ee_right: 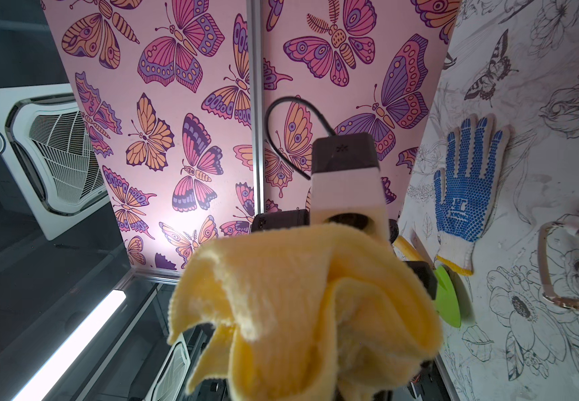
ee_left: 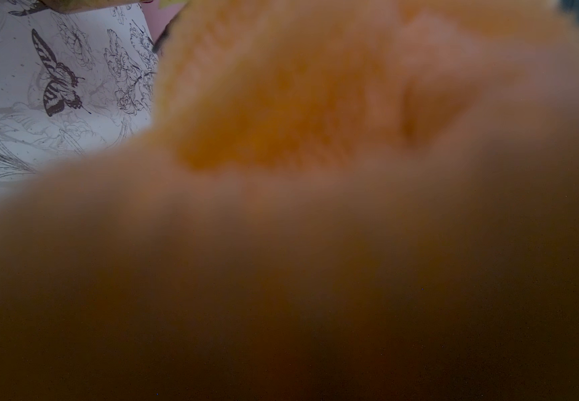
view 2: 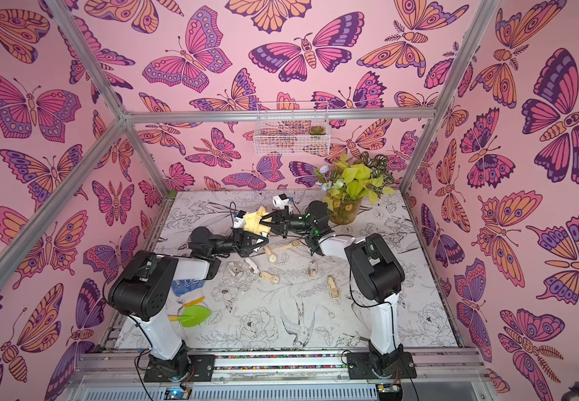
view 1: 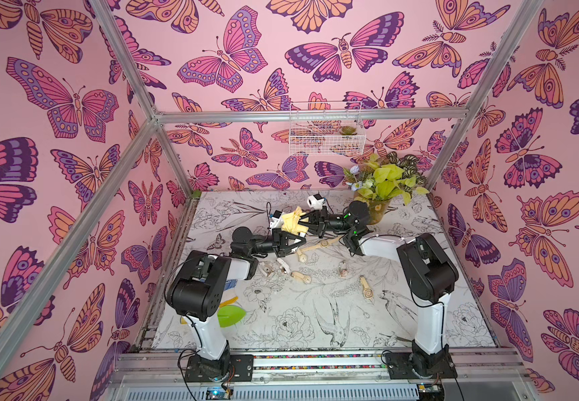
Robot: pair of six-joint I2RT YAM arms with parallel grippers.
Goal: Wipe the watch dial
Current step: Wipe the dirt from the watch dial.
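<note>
Starting nearest the arm bases: a green leaf-shaped plastic piece and a blue-dotted work glove lie on the counter, well back from the left gripper on the left arm's side.

Moving out, loose watches dot the counter short of both grippers. A wood-toned watch sits well back from the right gripper, and a pale watch lies back from the left gripper.

And here's the action! The left gripper is closed, well above the counter, pointing across toward the right arm. The tan-strapped watch stretches away from right at its tip, dial mid-strap. Pinched or merely lying there? Can't tell.

Just beyond and above, the right gripper is clamped on the yellow cloth, clear of the counter, its fingers buried in bunched folds. The cloth hangs so close to the left wrist camera that it fills that view as a blur.

Farther out, past the right gripper, stands a potted plant. On the back wall hangs a white wire basket.
</note>
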